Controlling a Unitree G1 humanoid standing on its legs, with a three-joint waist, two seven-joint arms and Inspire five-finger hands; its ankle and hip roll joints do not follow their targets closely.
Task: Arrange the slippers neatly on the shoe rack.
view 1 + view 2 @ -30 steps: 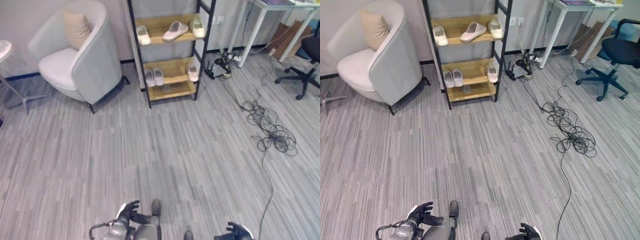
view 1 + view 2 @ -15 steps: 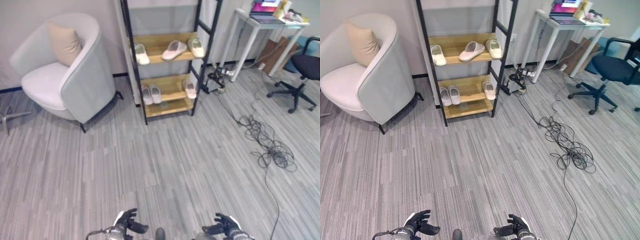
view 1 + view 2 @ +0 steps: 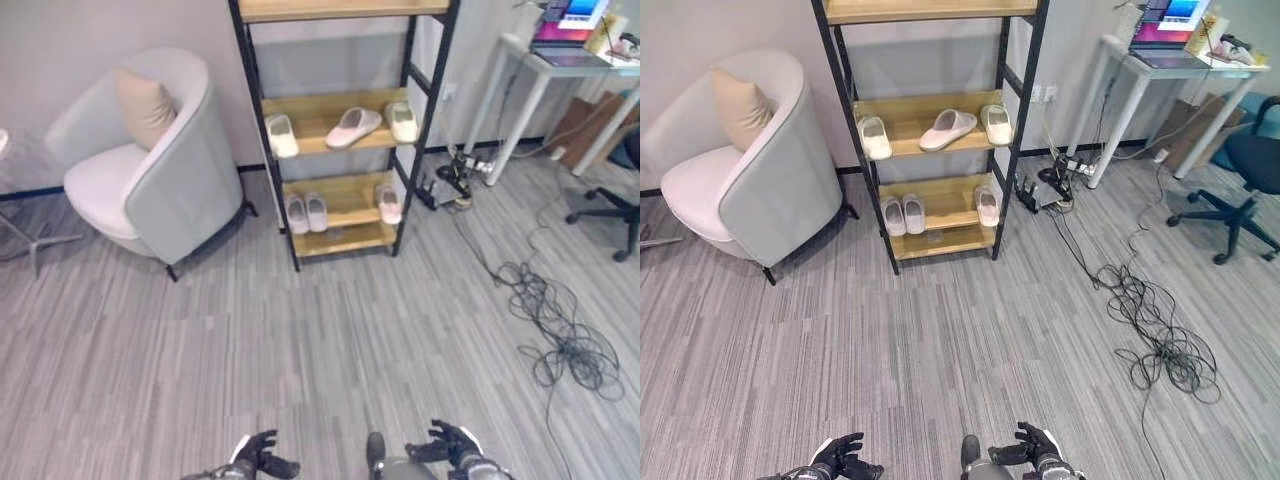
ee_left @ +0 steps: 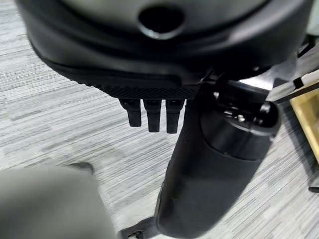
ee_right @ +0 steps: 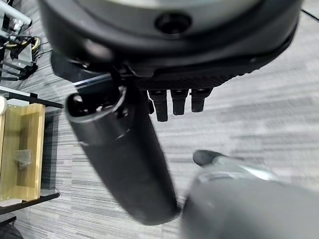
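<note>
Armchair (image 3: 160,170) — desk (image 3: 1180,70) — office chair (image 3: 1245,165)

Shoe rack (image 3: 340,120): black frame, light wood shelves. Slippers (image 3: 355,126): white to pale beige, plain. Armchair (image 3: 150,165): pale grey-white, with beige cushion (image 3: 145,108). Floor (image 3: 250,340): grey, striped. Desk (image 3: 545,70): white. Cables (image 3: 565,330): black. Hands: left (image 3: 840,458) and right (image 3: 1035,445), dark.

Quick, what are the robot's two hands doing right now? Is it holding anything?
Left hand: open, fingers relaxed, holding nothing.
Right hand: open, fingers relaxed, holding nothing.
</note>
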